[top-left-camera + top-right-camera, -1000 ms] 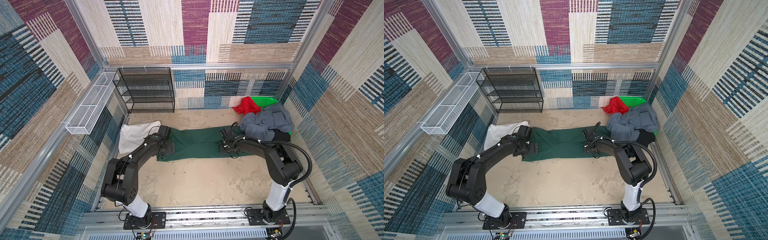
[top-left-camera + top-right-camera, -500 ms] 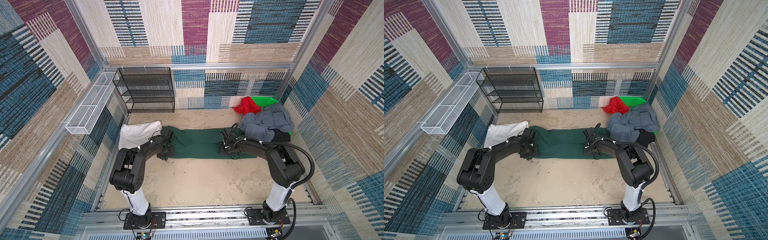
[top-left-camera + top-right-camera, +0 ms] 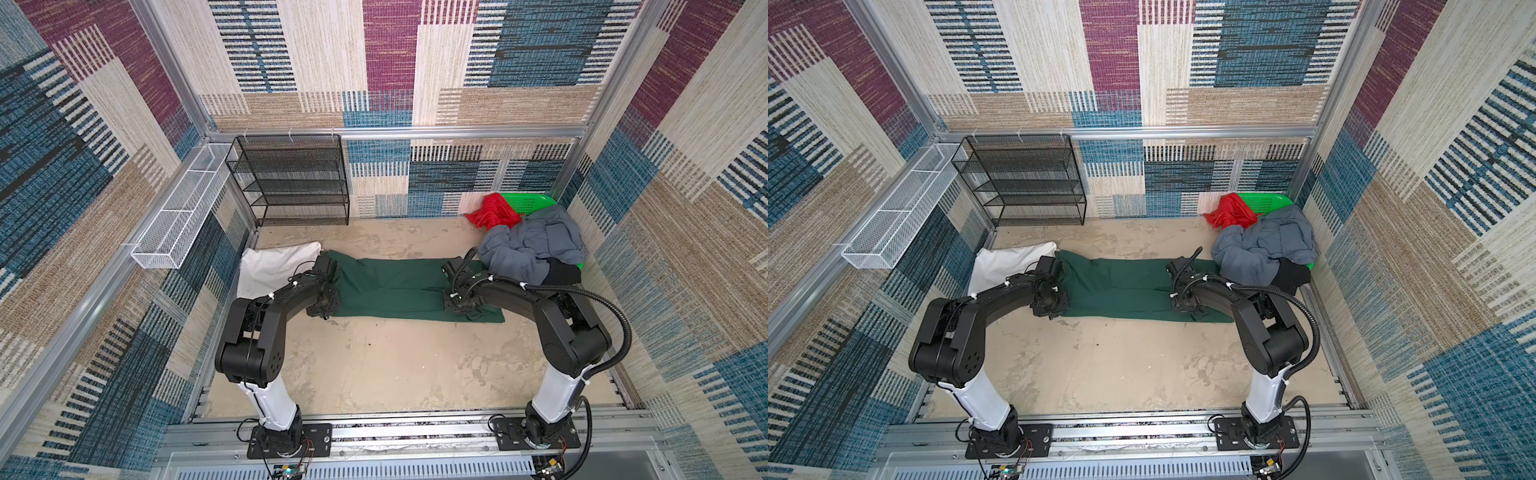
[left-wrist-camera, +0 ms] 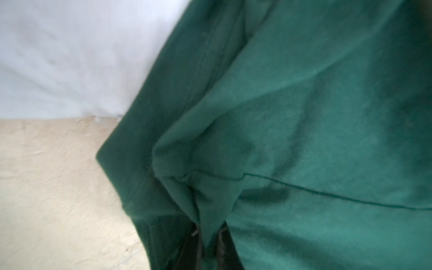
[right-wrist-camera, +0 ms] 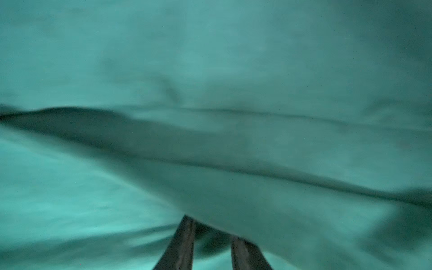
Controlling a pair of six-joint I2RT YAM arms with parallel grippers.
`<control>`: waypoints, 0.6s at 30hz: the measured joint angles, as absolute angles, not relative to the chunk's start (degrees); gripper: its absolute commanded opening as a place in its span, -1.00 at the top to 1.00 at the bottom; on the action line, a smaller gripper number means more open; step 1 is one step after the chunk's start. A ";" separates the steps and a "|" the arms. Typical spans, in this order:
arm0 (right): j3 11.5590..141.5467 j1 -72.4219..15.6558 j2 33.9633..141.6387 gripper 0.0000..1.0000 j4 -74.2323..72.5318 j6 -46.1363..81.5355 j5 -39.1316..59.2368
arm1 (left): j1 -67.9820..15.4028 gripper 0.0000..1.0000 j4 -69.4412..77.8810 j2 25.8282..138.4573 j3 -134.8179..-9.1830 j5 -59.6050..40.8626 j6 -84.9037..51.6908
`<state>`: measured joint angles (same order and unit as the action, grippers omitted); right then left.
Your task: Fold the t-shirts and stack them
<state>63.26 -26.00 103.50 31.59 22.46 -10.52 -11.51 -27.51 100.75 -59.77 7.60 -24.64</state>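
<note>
A dark green t-shirt [image 3: 399, 286] [image 3: 1125, 286] lies as a long folded band across the floor in both top views. My left gripper [image 3: 327, 309] [image 4: 208, 230] is at its left end, shut on a pinched ridge of the green cloth. Over the shirt's right end sits my right gripper [image 3: 457, 305] [image 5: 210, 228]. Its fingers [image 5: 184, 243] stand a little apart with their tips under a fold. A white t-shirt [image 3: 274, 270] [image 4: 70, 58] lies folded by the left arm. Grey-blue [image 3: 532, 245], red [image 3: 492, 212] and black [image 3: 561, 272] t-shirts are heaped at the back right.
The heap rests on a bright green plastic basket [image 3: 528, 203] in the back right corner. A black mesh rack [image 3: 291, 183] stands against the back wall. A white wire basket [image 3: 183, 212] hangs on the left wall. Bare beige floor [image 3: 395, 365] lies in front of the shirt.
My left gripper has gone from open to shut on the green shirt's left end, and its arm has drawn slightly toward the front. The right arm has hardly moved.
</note>
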 measured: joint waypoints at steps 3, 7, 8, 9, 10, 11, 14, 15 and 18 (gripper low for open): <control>63.61 -25.50 103.50 0.41 33.01 22.46 -13.41 | -11.29 1.00 -28.03 100.60 -59.75 7.64 -24.64; 64.90 -24.88 104.38 0.40 34.72 22.46 -16.88 | -11.00 1.00 -29.54 100.33 -59.77 8.60 -24.32; 65.28 -24.73 104.60 0.40 35.00 22.46 -17.61 | -10.98 1.00 -29.82 100.25 -59.77 8.80 -24.25; 65.65 -24.60 104.75 0.40 35.27 22.46 -18.41 | -10.94 1.00 -30.17 100.16 -59.77 8.88 -24.23; 66.02 -24.29 104.77 0.39 35.55 22.46 -19.05 | -10.90 1.00 -30.68 100.03 -59.77 9.02 -24.23; 66.41 -24.05 104.79 0.39 35.79 22.44 -19.49 | -10.87 1.00 -30.98 99.92 -59.77 9.19 -24.23; 67.68 -23.05 105.12 0.38 35.86 22.33 -20.60 | -10.76 1.00 -32.95 99.24 -59.53 9.45 -24.18; 68.07 -22.70 105.43 0.38 35.88 22.17 -20.99 | -10.74 1.00 -33.36 99.07 -59.46 9.45 -24.18; 68.86 -22.02 106.17 0.38 35.99 21.74 -22.02 | -10.68 0.75 -34.37 98.39 -59.44 8.60 -24.18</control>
<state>68.86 -22.02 106.17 35.99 21.74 -22.02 -10.68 -34.37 98.39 -59.44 8.60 -24.18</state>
